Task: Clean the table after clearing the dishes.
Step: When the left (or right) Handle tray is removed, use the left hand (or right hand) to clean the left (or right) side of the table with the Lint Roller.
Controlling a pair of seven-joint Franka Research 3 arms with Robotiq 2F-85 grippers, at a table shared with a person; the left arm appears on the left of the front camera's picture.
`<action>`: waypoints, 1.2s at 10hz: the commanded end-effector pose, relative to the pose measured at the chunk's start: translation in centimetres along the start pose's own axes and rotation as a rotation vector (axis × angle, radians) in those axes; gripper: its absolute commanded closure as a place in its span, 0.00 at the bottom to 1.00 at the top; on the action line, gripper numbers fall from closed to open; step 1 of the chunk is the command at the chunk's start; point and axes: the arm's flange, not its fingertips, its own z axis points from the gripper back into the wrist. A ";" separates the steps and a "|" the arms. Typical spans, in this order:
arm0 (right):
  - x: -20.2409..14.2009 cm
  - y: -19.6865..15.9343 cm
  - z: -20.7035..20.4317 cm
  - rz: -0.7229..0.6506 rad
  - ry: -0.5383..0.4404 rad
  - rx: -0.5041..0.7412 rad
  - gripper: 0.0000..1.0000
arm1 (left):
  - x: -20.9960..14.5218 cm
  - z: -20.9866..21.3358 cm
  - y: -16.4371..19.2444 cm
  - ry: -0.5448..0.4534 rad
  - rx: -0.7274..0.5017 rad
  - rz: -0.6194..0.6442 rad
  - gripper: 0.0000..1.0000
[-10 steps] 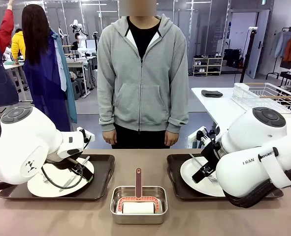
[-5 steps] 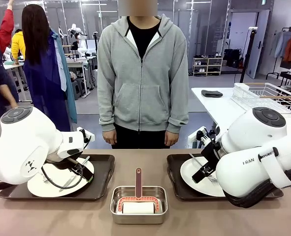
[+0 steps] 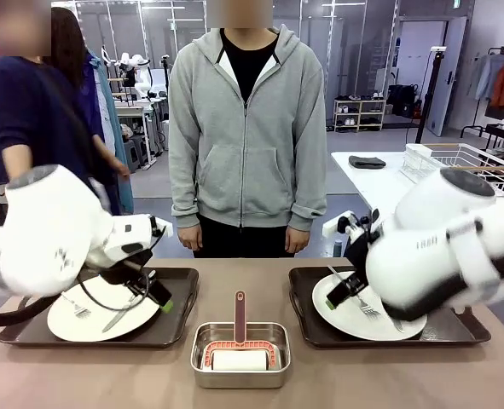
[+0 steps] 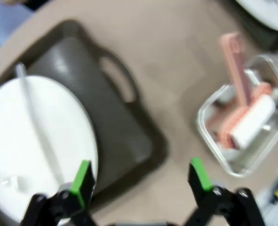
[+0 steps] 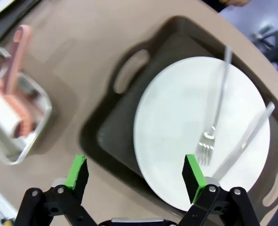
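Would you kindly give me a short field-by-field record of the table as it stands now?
table: taupe; person standing at far side
left tray: holds left plate with cutlery
right tray: holds right plate, fork, knife
steel pan: between the trays, holds roller
left gripper: open, over left tray
right gripper: open, over right tray

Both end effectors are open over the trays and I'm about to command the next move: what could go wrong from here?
1. A fork and knife lie loose on the right plate; tilting its tray could slide them off.
2. The steel pan sits close beside the left tray; the open left end effector could knock it.
3. The person stands at the far edge of the table, close to both arms.
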 end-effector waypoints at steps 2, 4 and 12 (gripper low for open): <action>2.9 -6.2 4.2 -0.135 -0.082 0.424 0.00 | 2.8 4.6 5.6 0.053 -0.395 0.081 0.00; 1.8 -7.5 4.8 -0.296 -0.214 0.873 0.00 | 1.7 5.7 9.1 -0.132 -0.855 0.280 0.00; -1.3 -8.5 4.9 -0.432 -0.343 1.070 0.00 | -3.4 5.4 12.7 -0.265 -1.092 0.438 0.00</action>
